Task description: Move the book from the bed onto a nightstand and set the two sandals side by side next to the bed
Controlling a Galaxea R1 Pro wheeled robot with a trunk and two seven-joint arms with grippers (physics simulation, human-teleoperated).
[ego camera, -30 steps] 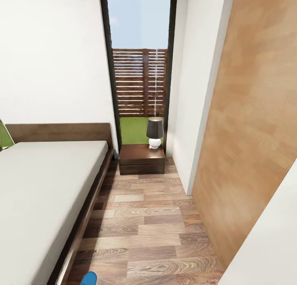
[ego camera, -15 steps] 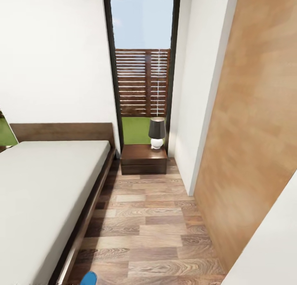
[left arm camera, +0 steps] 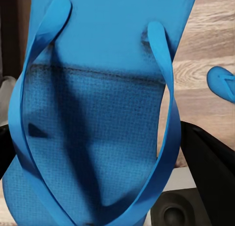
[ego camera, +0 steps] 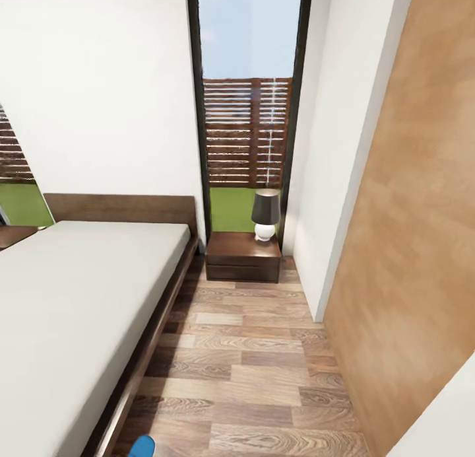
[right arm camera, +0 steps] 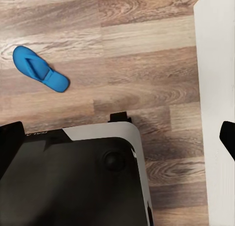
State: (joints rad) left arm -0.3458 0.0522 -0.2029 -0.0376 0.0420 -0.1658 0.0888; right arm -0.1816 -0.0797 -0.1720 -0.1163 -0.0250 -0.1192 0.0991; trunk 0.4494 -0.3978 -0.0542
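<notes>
One blue sandal [left arm camera: 93, 118] is very close in the left wrist view, sole-top toward the camera, its two straps running down its length and meeting at the toe post near the picture's lower edge. Its long axis runs across the line between the left gripper's fingers [left arm camera: 210, 177], whose dark shapes show at either side of it. The sandal appears gripped between them, though the contact itself is hidden, so I cannot tell for certain. In the head view a small blue tip of a sandal [ego camera: 142, 446] shows at the bottom edge, just beside the bed frame.

The other sandal [right arm camera: 40, 69] lies flat on the plank floor [right arm camera: 147, 79], strap side up and slanted across the planks. It sits apart from the robot's dark-and-white base [right arm camera: 73, 177]. Bare floor surrounds it on all sides.

The right gripper is open; its two dark fingers show far apart at the left and right edges of its wrist view.

The bed [ego camera: 72, 305] runs along the left, its headboard against the far wall. A clear aisle of floor lies between its frame and the wooden wall panel [ego camera: 409, 246]. At the aisle's far end stands the nightstand [ego camera: 243, 257], just beside the bed's head corner, with a lamp [ego camera: 265, 214] on top, in front of the tall window [ego camera: 247, 100].
</notes>
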